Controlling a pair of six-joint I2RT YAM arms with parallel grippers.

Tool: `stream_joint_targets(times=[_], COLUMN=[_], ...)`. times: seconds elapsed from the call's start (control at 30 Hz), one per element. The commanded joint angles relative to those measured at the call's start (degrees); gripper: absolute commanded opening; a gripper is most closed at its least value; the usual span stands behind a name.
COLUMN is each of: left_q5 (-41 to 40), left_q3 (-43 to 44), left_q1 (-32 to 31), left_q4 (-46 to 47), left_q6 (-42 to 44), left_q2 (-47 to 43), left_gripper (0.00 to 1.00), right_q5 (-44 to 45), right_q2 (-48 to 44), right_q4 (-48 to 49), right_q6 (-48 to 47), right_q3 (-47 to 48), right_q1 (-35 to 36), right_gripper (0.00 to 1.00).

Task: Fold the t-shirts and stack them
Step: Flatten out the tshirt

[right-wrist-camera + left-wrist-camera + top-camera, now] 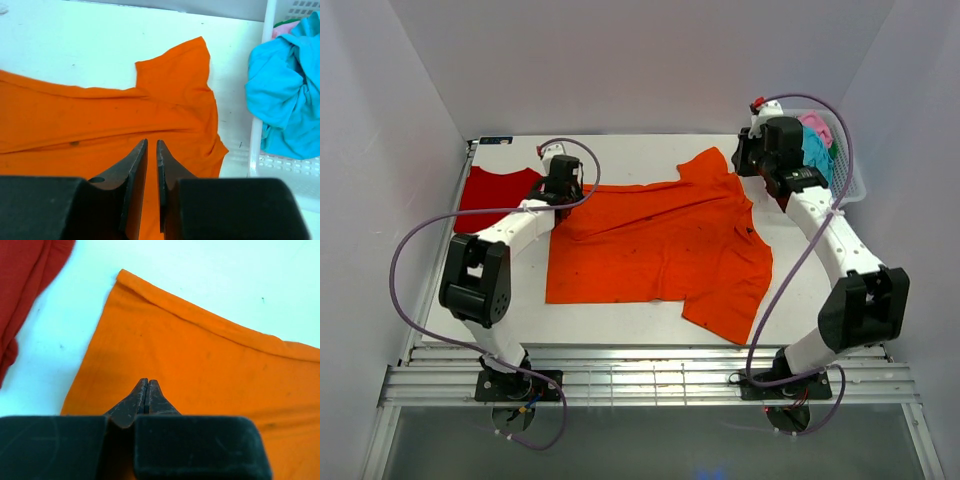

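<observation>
Orange short-sleeved cloth t-shirt [660, 250] lies spread flat on white counter [630, 150]. Long axis runs side to side between the arms: hem end under left jaws, sleeve end under right jaws. Deep red cloth t-shirt [495, 188] sits just to the left of the left jaws, apart from the orange one. White plastic lattice basket [855, 180] is just right of the right jaws, holding a crumpled teal cloth shirt [285, 100] and a pink one [815, 125].

Left gripper [146, 390]: jaws pressed together, nothing seen between them, over orange cloth with the far hem corner ahead and to the left. Right gripper [152, 150]: jaws slightly parted, empty, far sleeve ahead. Each arm is nearer its own end; likely next is pinching both far edges to fold.

Only the top view shows the whole layout and the near sleeve. Only the wrist views show the jaw gaps.
</observation>
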Motion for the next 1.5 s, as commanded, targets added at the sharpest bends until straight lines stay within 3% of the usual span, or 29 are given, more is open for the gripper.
stream_joint_targets(times=[0.0,0.17,0.5,1.47], left_q5=[-1.44,-1.79,-2.58,0.85], left_q3=[4.07,8.91,13.75,21.57], left_q1=[-0.15,-0.06,0.29,6.0], left_q4=[-0.29,-0.37,0.15,0.51], left_q6=[1.59,2.29,3.17,4.23], left_q2=[5.92,14.09,18.5,27.2], left_gripper=[0.01,0.0,0.0,0.0], right_q5=[-1.94,-1.33,-0.89,-0.89], right_q2=[-6.73,-15.1,-26.26,-33.31], right_q4=[0.64,0.82,-0.5,-3.4], right_q6=[1.46,1.46,1.9,2.52], right_q3=[-6.17,-11.72,-16.21,-23.41], right_q1=[1.44,3.11,3.81,6.36], right_gripper=[0.17,0.15,0.13,0.13])
